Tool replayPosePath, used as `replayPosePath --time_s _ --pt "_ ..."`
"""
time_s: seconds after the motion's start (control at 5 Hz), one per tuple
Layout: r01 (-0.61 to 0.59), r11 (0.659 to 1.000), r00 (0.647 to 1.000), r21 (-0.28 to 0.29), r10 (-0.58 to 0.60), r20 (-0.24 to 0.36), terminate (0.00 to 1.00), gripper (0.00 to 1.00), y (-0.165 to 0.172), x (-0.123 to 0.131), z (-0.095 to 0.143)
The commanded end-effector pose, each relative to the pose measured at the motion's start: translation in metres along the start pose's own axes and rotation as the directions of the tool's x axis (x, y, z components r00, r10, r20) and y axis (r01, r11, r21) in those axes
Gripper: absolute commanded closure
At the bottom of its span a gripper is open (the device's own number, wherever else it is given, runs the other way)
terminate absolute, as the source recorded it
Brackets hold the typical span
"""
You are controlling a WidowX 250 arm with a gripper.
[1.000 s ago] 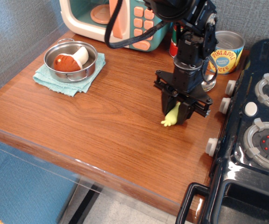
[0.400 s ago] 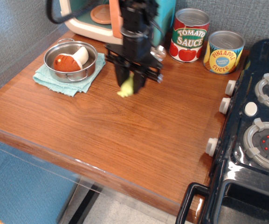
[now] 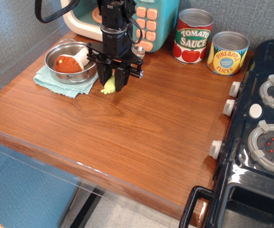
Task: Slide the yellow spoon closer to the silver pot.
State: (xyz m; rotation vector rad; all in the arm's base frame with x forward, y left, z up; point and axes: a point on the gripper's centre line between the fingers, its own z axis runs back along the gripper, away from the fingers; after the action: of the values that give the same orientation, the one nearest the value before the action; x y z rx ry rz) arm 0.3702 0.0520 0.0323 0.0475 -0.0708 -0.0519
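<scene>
The yellow spoon shows its pale yellow corn-cob handle end poking out below my gripper; its silver bowl shows behind the gripper near the toy microwave. My gripper is shut on the spoon's handle, low over the wooden table. The silver pot stands just left of the gripper on a teal cloth, with a brown and white toy mushroom inside it. The spoon's handle tip lies close to the pot's right rim and the cloth's edge.
A toy microwave stands at the back behind the arm. A tomato sauce can and a pineapple can stand at the back right. A black toy stove fills the right side. The table's front edge is near.
My gripper has carried the spoon leftward across the table, from near the cans and stove to right beside the silver pot.
</scene>
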Motion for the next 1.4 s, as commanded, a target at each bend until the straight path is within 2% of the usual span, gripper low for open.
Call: replayPosePath --time_s 0.0,0.4,0.6,0.8,1.2 --pt "0.022 0.999 1.0 0.037 -0.022 0.012 0.0 1.0 -0.0021 -0.0055 0.0084" --pt "0.014 0.999 1.0 0.038 -0.015 0.01 0.0 1.0 -0.0007 -0.0059 0.0086" --pt "0.008 0.999 1.0 0.034 -0.008 0.006 0.0 0.0 -0.0001 -0.0063 0.0076" --pt "0.006 0.999 1.0 0.034 -0.006 -0.001 0.0 0.0 0.0005 -0.0066 0.0066" --pt "0.016 0.999 0.999 0.037 -0.017 0.035 0.0 0.0 -0.0021 -0.0091 0.0166"
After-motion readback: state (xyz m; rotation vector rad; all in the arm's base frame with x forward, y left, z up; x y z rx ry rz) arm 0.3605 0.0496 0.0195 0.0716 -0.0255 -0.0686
